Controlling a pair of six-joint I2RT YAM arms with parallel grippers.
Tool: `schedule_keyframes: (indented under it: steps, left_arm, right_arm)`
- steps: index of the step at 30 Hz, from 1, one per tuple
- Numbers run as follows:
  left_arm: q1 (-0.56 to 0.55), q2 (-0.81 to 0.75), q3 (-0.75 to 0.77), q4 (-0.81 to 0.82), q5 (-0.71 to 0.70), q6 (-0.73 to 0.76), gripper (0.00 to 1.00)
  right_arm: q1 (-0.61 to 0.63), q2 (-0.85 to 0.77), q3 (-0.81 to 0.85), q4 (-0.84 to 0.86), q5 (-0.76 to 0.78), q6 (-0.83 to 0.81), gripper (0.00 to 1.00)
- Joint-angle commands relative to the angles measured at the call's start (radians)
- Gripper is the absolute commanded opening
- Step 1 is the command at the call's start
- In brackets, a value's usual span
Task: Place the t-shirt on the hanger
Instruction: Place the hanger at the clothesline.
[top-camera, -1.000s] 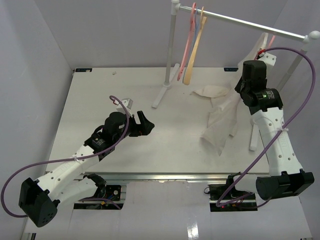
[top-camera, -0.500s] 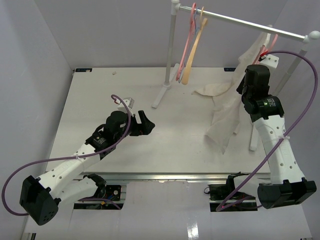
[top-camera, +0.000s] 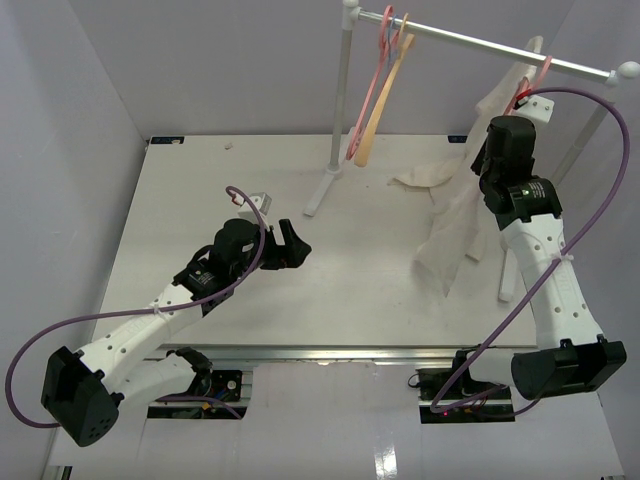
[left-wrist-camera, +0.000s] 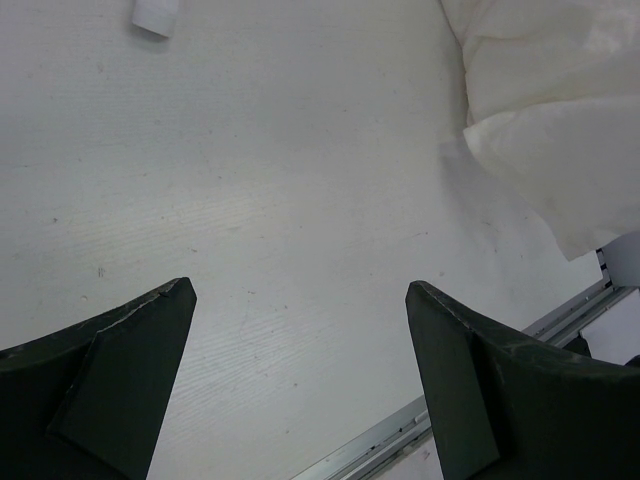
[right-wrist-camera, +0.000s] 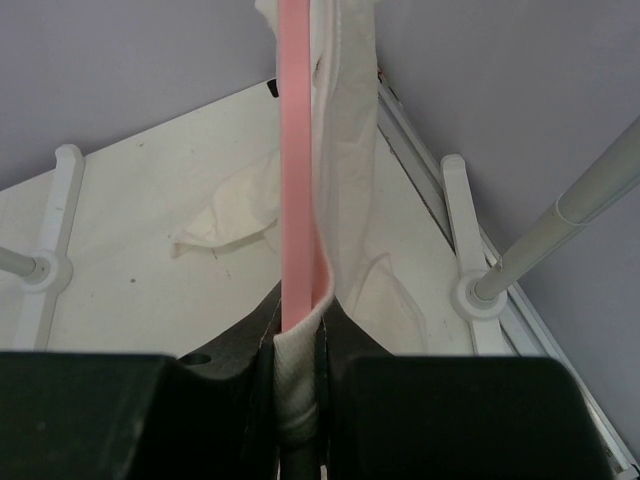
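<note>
In the top view, the left gripper is seen nearest, at about 9 o'clock from the middle of the white table. Its jaws are spread as wide as they go and nothing is held or touched. In its wrist view only bare table lies between the two dark fingers, whose bases are cut off by the lower edge. A corner of the cream t-shirt is seen there at 2 o'clock. Farther back, at 3 o'clock of the table, the right gripper is raised above the surface. Its jaws are pressed almost together, and a flat bar of the pink hanger is pinched between them along with a fold of the t-shirt. From that grip the t-shirt is draped downward, its lower end trailing onto the table toward 7 o'clock of the gripper. Most of the hanger's frame is hidden by cloth and gripper. Its hook is seen over the rail. Farthest back, at 12 to 1 o'clock, a second pink hanger and a tan hanger are hung on that rail, just beside each other.
</note>
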Motion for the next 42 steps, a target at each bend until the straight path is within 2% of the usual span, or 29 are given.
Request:
schedule_keyframes:
  steps: [1,14,26,29,35,36,38,41,42]
  left_arm:
    - [-0.001,-0.005,0.028,0.011,0.024,0.018,0.98]
    - [-0.003,0.000,0.002,0.038,0.033,0.016,0.98]
    - [-0.003,-0.009,-0.001,0.045,0.033,0.010,0.98]
    - [-0.004,-0.011,-0.008,0.055,0.033,0.004,0.98]
    - [-0.004,-0.016,-0.025,0.101,0.072,-0.013,0.98]
    - [-0.003,-0.016,-0.025,0.108,0.072,-0.013,0.98]
    - [-0.004,-0.010,-0.029,0.141,0.090,-0.012,0.98]
    - [-0.004,0.005,-0.018,0.198,0.106,-0.019,0.98]
    - [-0.003,0.011,-0.006,0.221,0.105,-0.016,0.98]
  right_arm:
    - [-0.025,0.021,0.087,0.125,0.034,0.008,0.08]
    - [-0.103,0.080,0.149,0.133,-0.032,0.021,0.08]
    - [-0.114,0.071,0.082,0.136,-0.102,0.060,0.08]
    - [-0.114,0.048,0.077,0.134,-0.104,0.064,0.17]
    - [-0.114,-0.004,0.067,0.128,-0.106,0.051,0.62]
    - [-0.114,-0.012,0.070,0.128,-0.104,0.046,0.63]
    - [-0.114,-0.042,0.081,0.105,-0.100,0.024,0.81]
    - [-0.114,-0.078,0.104,0.047,-0.111,0.001,0.94]
    - [-0.114,-0.078,0.121,0.017,-0.125,-0.003,0.92]
